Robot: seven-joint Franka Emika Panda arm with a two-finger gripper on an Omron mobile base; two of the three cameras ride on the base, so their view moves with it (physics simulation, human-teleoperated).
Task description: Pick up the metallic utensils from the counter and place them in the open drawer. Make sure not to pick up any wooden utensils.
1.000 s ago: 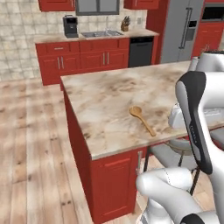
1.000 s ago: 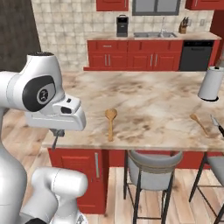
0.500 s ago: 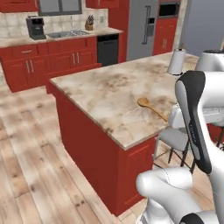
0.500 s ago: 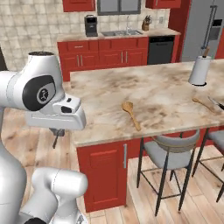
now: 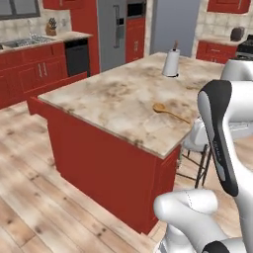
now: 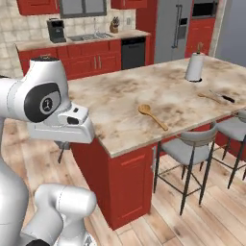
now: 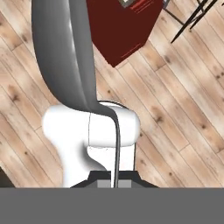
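**One metal utensil held, pincer far from the table**

Left base view: table [image 5: 113,99] with a marbled top over red cabinets. The wooden spoon [image 5: 169,112] lies near its right edge, and a paper towel roll [image 5: 171,63] stands at the far side. The white arm rises at right, folded well clear of the top.

Right base view: the same table [image 6: 120,103] seen from the other side. The wooden spoon [image 6: 152,115] lies near the front edge, above a stool [image 6: 185,146]. Far right, near the towel roll [image 6: 194,67], lie the knife [image 6: 222,96], black handle and silver blade, and just beside it a thin tan-looking utensil [image 6: 209,96], too small to name with certainty. No open drawer can be made out here.

Hand view: the camera looks down at the plank floor [image 7: 175,109] past the robot's own body; the pincer is closed on the thin handle of a grey metal utensil.

My reading: nothing is placed yet. The knife remains to be fetched, and the drawer is still to be found.
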